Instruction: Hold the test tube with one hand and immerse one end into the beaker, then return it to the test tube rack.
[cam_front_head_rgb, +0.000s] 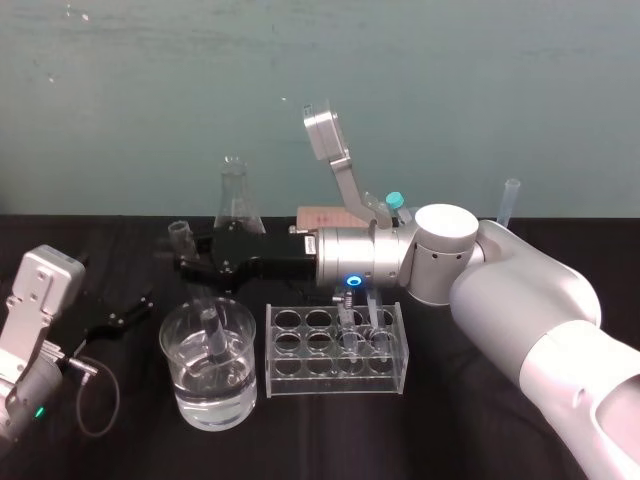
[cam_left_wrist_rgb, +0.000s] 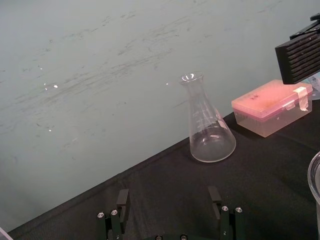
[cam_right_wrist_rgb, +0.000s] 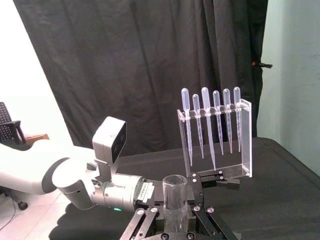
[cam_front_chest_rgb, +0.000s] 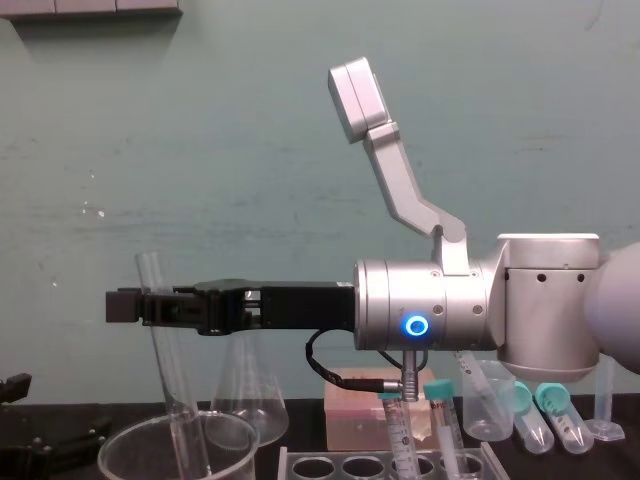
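Grips test tube (cam_front_chest_rgb: 176, 380) just below its rim with right pincer (cam_front_chest_rgb: 150, 307), tube tilted, lower end down in the beaker (cam_front_head_rgb: 190, 400). Holds left pincer (cam_front_head_rgb: 125, 318) spread, empty, at left.

You see the test tube (cam_front_chest_rgb: 172, 385) at the lower left of the chest view: clear, uncapped, top leaning left, its rounded end down inside the wide glass beaker (cam_front_chest_rgb: 120, 452). The right gripper (cam_front_chest_rgb: 128, 306) pinches its upper part. In the head view's lower centre, the clear test tube rack (cam_front_head_rgb: 303, 331) stands just right of the beaker.

Likely lab, flask (cam_left_wrist_rgb: 211, 127), pipettes (cam_right_wrist_rgb: 205, 115), test tube rack (cam_front_head_rgb: 320, 375)
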